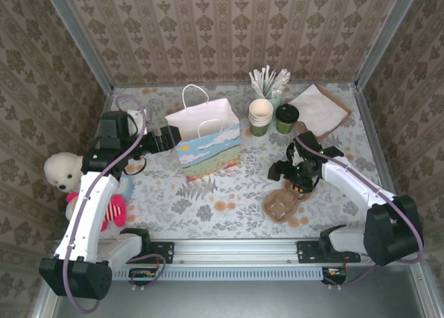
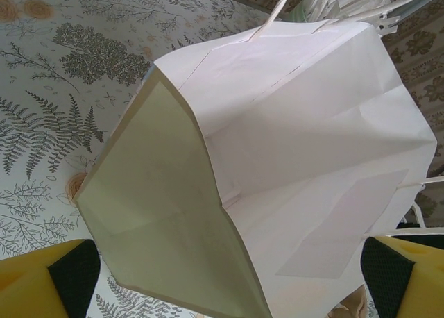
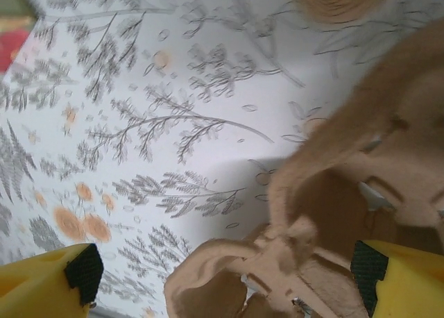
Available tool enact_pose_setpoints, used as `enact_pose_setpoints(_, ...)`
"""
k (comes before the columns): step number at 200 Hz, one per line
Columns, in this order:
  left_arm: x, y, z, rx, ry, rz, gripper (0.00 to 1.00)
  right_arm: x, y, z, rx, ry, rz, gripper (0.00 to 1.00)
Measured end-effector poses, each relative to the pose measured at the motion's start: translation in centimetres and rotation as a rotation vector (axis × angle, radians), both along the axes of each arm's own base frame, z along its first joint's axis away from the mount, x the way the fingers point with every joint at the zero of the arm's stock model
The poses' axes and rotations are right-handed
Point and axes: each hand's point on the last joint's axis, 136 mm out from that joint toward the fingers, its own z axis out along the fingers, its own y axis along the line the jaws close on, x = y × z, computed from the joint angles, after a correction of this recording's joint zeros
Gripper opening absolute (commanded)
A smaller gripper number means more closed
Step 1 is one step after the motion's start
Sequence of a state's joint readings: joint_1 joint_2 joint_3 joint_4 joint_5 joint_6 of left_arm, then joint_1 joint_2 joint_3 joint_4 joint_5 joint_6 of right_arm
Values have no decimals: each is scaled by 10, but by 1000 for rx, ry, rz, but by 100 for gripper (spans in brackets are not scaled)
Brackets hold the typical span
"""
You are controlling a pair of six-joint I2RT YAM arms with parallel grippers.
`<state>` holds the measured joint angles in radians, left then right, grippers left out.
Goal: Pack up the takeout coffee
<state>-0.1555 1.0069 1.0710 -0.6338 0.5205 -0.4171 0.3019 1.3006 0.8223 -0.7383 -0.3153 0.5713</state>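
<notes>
Fingers (image 2: 43,287) of the left gripper (image 2: 229,285) are spread wide, flanking the open mouth of the paper bag (image 1: 208,134). That arm reaches up from its base, with the wrist turned right toward the bag's side. The right arm stretches up-left. The right gripper (image 1: 297,178) is spread too, over the cardboard cup carrier (image 1: 281,205); contact cannot be told. The takeout coffee (image 1: 286,118) stands upright at the back of the table (image 1: 243,179), just beside the stack of lidless cups (image 1: 261,116).
</notes>
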Motion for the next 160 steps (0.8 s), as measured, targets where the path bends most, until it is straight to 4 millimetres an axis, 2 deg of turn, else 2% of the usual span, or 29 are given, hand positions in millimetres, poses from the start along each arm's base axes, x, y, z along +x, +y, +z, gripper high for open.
enact_pose_setpoints(13,0,0,0,-1,1,2,100,-4,6,-5,-53,5,59,84)
enact_pose_setpoints(26,0,0,0,-3,3,4,100,-8,6,-8,-139,3,102,84)
enact_pose_setpoints(57,0,0,0,-3,4,4,100,-9,-18,-4,-326,-21,113,81)
enact_pose_setpoints(92,0,1,0,-1,3,7,100,-20,-31,7,-386,-6,134,75)
enact_pose_setpoints(124,1,2,0,1,3,12,100,-39,-30,5,-429,41,187,75)
enact_pose_setpoints(160,1,3,-1,1,4,16,100,-44,-30,-4,-527,95,260,75)
